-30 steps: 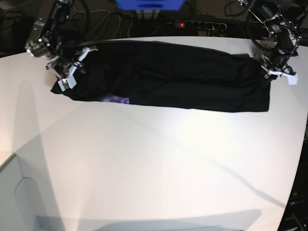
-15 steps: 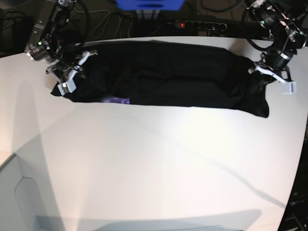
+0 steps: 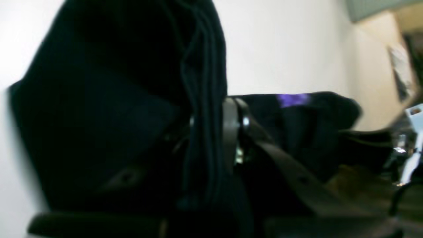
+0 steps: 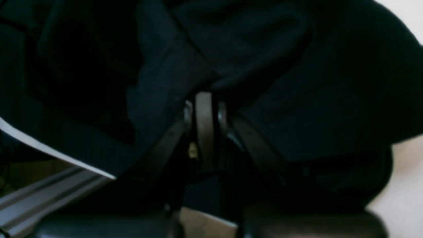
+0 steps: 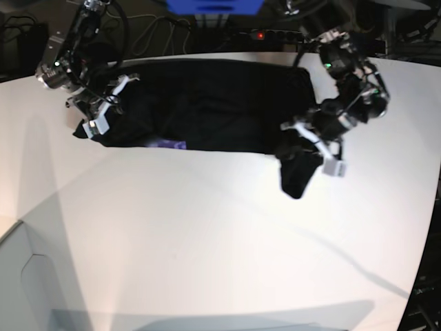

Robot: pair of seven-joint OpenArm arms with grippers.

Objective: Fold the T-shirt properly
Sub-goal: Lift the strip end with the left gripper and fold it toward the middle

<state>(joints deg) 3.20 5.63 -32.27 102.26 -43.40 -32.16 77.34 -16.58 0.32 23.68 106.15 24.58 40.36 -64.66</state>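
Observation:
The black T-shirt [image 5: 213, 103] lies in a long band across the far side of the white table [image 5: 207, 241], plain side up. A bit of purple print [image 5: 170, 143] shows at its near edge. My left gripper [image 5: 311, 141] is shut on the shirt's right end and holds it up, with a flap of cloth hanging below it. In the left wrist view the gripper [image 3: 228, 124] pinches bunched black cloth [image 3: 99, 99]. My right gripper [image 5: 102, 112] is shut on the shirt's left end. In the right wrist view that gripper [image 4: 205, 112] is closed in the cloth [image 4: 297, 82].
A power strip with a red light [image 5: 275, 34] and cables lie behind the table. A blue object [image 5: 213, 5] stands at the back centre. The table's edge runs down the right side [image 5: 428, 227].
My left gripper has lifted the shirt's right end and carried it left and toward the front, so the shirt's right part now folds over. My right gripper has stayed on the left end.

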